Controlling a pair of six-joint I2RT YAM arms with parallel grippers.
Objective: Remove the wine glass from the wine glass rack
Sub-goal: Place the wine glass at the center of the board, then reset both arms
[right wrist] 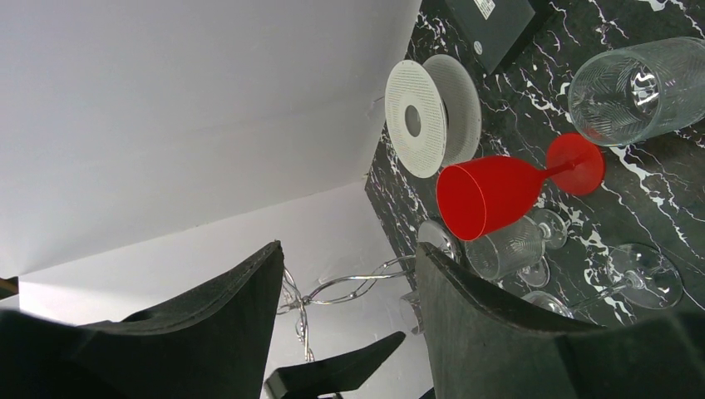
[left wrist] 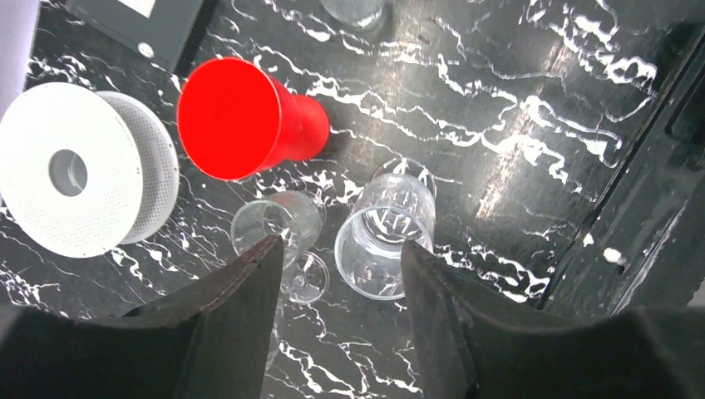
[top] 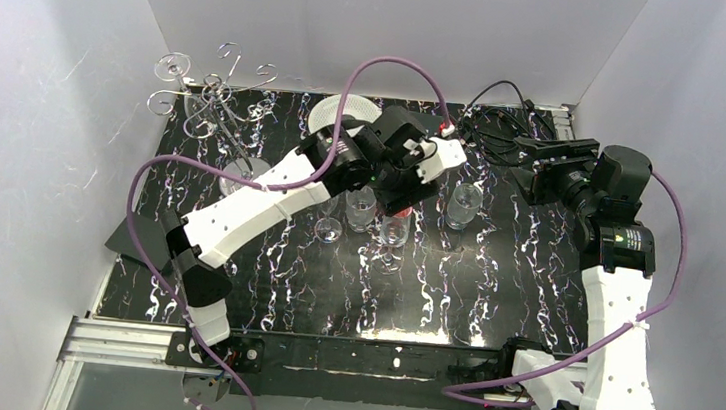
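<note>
Left jaws spread — seemingly above clear glass (left wrist: 384, 237).

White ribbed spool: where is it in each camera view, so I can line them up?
Top external: white ribbed spool at the far edge, centre, partly behind the left arm.
Left wrist: spool at the left edge.
Right wrist: spool upper centre.
Landmark: red goblet, beside it in both wrist views.

Silver wire wine glass rack (top: 240, 171) stands far left; red wine glass (left wrist: 241, 120) upright, apart.
</note>
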